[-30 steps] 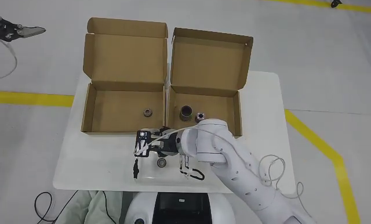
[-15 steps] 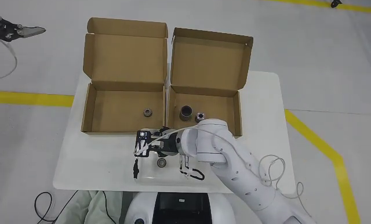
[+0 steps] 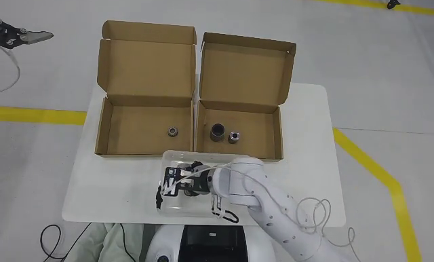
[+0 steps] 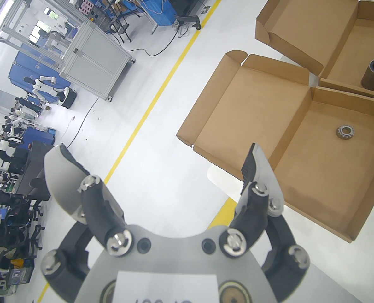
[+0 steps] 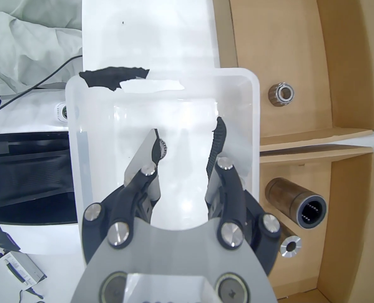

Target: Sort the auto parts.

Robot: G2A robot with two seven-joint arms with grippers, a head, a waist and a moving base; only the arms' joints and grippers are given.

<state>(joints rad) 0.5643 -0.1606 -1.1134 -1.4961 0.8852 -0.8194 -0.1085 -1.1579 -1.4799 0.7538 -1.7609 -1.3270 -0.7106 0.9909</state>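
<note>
A clear plastic tray point(image 3: 203, 154) sits at the table's front edge. My right gripper point(image 5: 187, 143) is above it, open, with a small bearing point(image 5: 163, 150) lying below one fingertip point(image 5: 151, 149). From above, the right gripper point(image 3: 178, 182) is over the tray's left half. The left cardboard box point(image 3: 122, 148) holds one small bearing point(image 3: 173, 131). In the right box point(image 3: 271, 151) lie a dark cylinder point(image 3: 217, 131) and a silver bushing point(image 3: 233, 136). My left gripper point(image 4: 160, 162) hangs open and empty over the floor, well left of the table.
Both boxes stand with lids folded back, side by side behind the tray, their shared walls point(image 5: 313, 146) close to the tray rim point(image 5: 256, 111). Cables and grey cloth point(image 5: 26, 42) lie past the table's near edge. Bare tabletop point(image 3: 305, 126) shows to the right.
My right arm has drawn back toward the table's near edge and sunk toward the tray, uncovering the tray's far rim. The boxes and their parts have not moved.
</note>
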